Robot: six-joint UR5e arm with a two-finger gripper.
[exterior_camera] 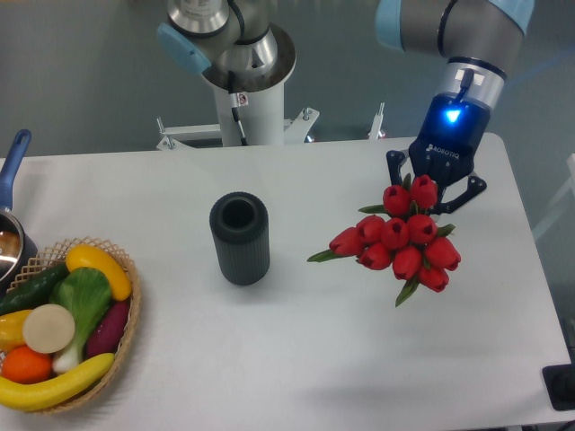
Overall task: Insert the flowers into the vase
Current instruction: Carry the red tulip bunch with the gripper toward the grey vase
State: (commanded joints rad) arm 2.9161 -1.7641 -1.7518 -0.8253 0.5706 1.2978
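The flowers (pixel 402 238), a bunch of red tulip buds with green leaves poking out at the sides, are held in the air above the right half of the white table (pixel 296 359), their heads pointing toward the camera and slightly down-left. The gripper (pixel 435 191) is directly behind and above the bunch, its black fingers spread to either side of the topmost buds; the fingers are closed on the stems, and the bunch is lifted well clear of the table. A blue light glows on the wrist just above the gripper, and the arm (pixel 458 27) rises out of the top of the view. The vase (pixel 240 238), dark grey and ribbed, stands upright near the middle of the table, well apart from the flowers and to their left, with its round mouth open to the camera and nothing in it. Behind the vase the white base post (pixel 252 108) of the arm stands at the table's far edge. At the near left corner is a wicker basket (pixel 126 332) holding toy fruit and vegetables, among them a banana (pixel 54 388), an orange and green leaves. Just beyond it, at the left edge, part of a metal pot (pixel 11 238) with a blue handle shows.
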